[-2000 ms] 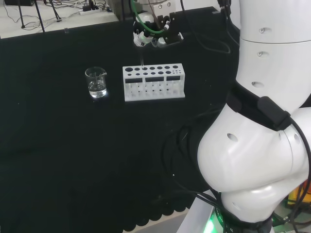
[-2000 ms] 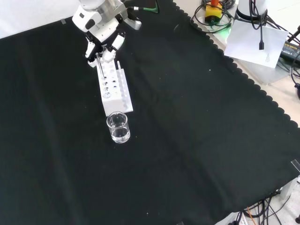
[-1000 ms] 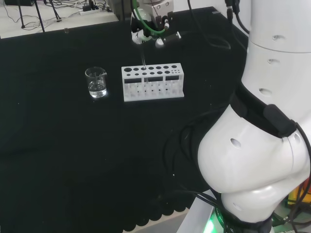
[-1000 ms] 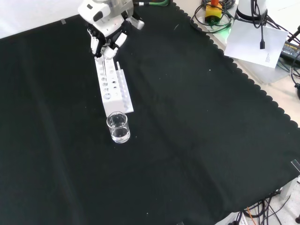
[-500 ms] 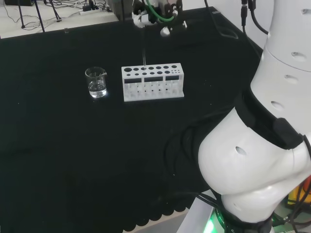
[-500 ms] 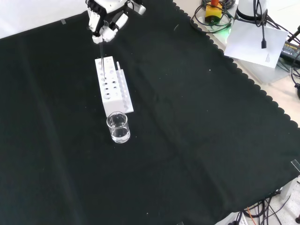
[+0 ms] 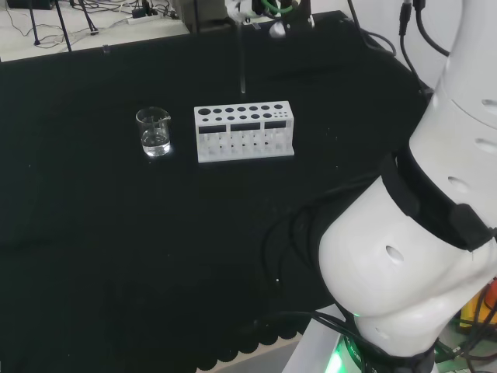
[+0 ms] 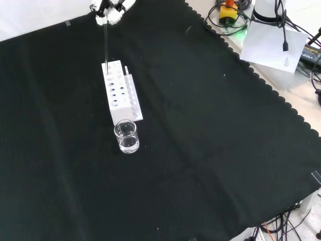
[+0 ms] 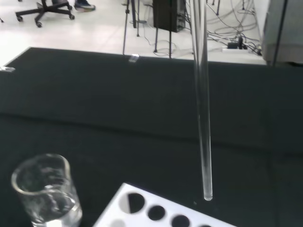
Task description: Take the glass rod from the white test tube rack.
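A small clear beaker (image 7: pixel 154 131) holding a little water stands alone on the black cloth (image 7: pixel 116 233).

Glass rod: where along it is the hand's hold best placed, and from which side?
At its top end, from above, where the hand is shut on it. The glass rod hangs upright, thin and straight, its lower tip just clear of the white test tube rack, so a high hold leaves that end free.
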Robot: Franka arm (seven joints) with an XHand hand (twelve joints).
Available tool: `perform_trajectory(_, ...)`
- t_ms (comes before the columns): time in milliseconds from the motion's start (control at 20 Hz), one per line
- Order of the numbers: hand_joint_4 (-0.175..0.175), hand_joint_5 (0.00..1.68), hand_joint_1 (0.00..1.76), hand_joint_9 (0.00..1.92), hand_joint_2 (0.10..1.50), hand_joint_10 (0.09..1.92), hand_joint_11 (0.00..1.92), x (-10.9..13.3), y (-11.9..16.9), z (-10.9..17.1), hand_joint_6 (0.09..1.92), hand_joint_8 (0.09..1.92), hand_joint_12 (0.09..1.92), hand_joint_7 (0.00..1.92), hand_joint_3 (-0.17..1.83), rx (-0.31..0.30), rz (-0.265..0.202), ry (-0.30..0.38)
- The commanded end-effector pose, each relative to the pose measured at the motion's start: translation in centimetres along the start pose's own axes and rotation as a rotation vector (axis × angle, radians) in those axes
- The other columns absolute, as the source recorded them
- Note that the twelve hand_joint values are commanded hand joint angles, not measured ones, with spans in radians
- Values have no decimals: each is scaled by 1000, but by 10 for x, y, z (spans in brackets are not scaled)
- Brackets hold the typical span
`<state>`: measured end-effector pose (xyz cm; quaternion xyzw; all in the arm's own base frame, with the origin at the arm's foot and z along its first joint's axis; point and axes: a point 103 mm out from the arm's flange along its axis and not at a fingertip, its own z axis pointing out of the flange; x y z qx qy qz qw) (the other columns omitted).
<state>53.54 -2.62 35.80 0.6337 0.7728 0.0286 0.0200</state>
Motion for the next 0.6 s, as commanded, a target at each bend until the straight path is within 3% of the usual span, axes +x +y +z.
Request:
perform_trajectory(50,-175,1022,1282,1586,1125,961,1624,41,-6,-41,634,1322,865,988,-19,-47,-67,28)
perform_trajectory(600,-175,1022,1282,1591,1123,959,1627,51,-4,-49,633,1327,871,985,-14,-43,-88,19)
